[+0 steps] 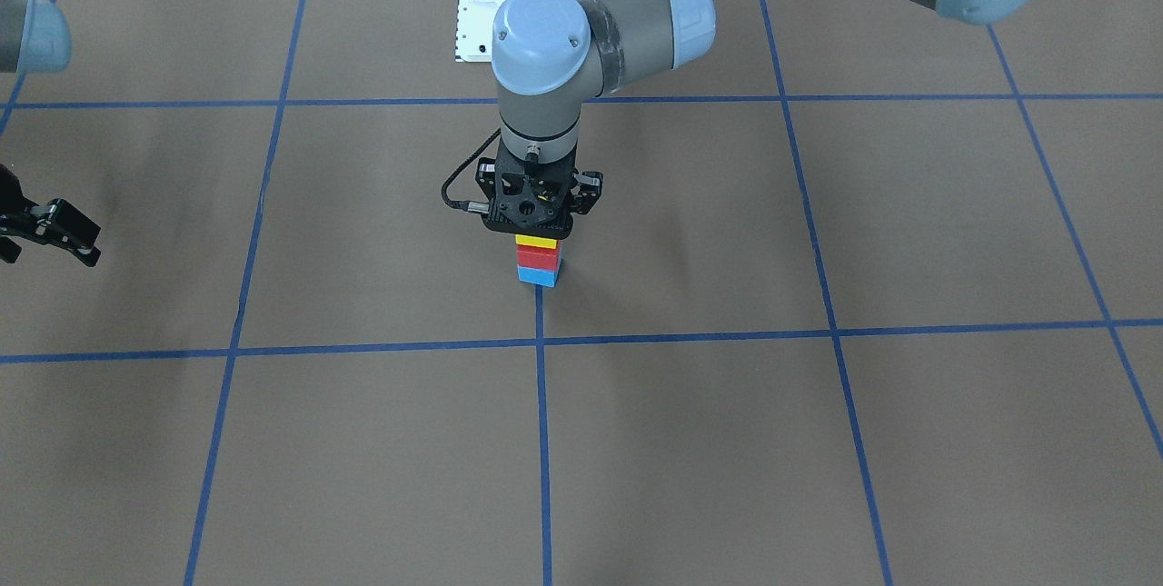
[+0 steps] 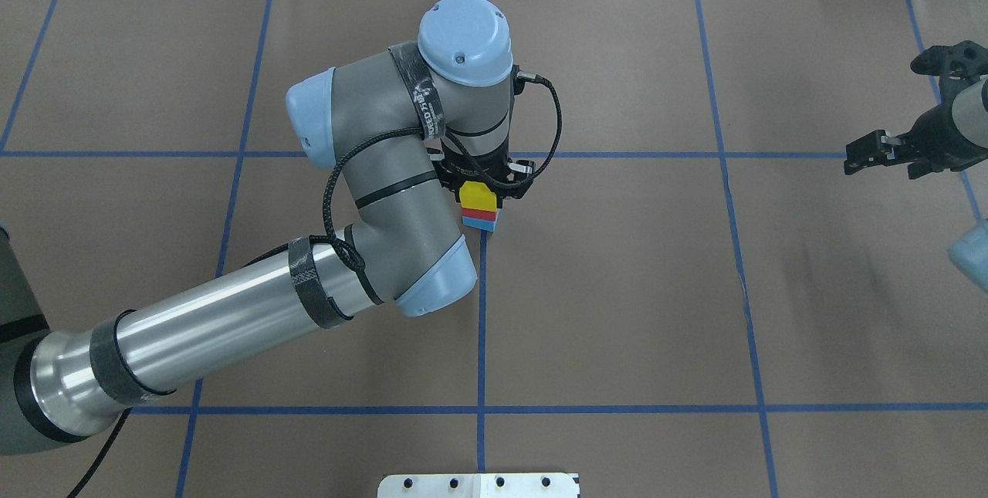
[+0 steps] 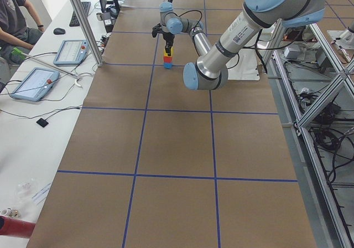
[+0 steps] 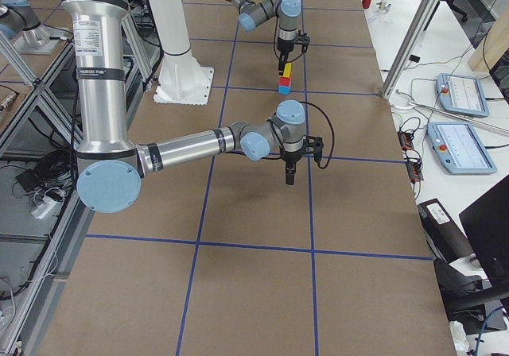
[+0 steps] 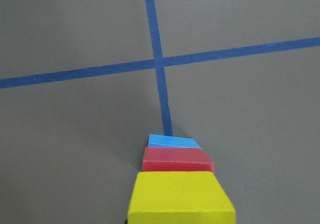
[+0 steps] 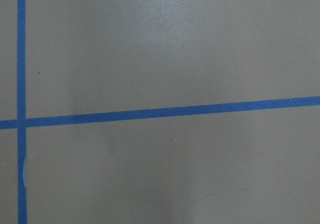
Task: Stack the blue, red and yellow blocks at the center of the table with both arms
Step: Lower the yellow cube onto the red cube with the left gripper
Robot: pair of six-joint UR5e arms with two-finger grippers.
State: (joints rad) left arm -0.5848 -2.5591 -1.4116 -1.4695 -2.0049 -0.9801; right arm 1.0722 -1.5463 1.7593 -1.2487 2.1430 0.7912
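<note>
Yellow block [image 1: 536, 242] sits on red block [image 1: 539, 257] and blue block [image 1: 538, 276], so we're at the release step. Left gripper [image 1: 538, 230] is at the yellow; it's still clamped. Right gripper [image 1: 77, 241] is parked well aside, open and empty. Next: let go, then a straight vertical lift.

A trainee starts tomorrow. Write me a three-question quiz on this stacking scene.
1. Which block tops the stack? A) blue B) yellow C) red
2. True or false: the right tool hangs over the stack.
3. Fill in: the block resting on the table is ___.

Key
1. B, the yellow block.
2. False: it is off to one side; the left tool is over the stack.
3. Blue, the blue block.
</note>
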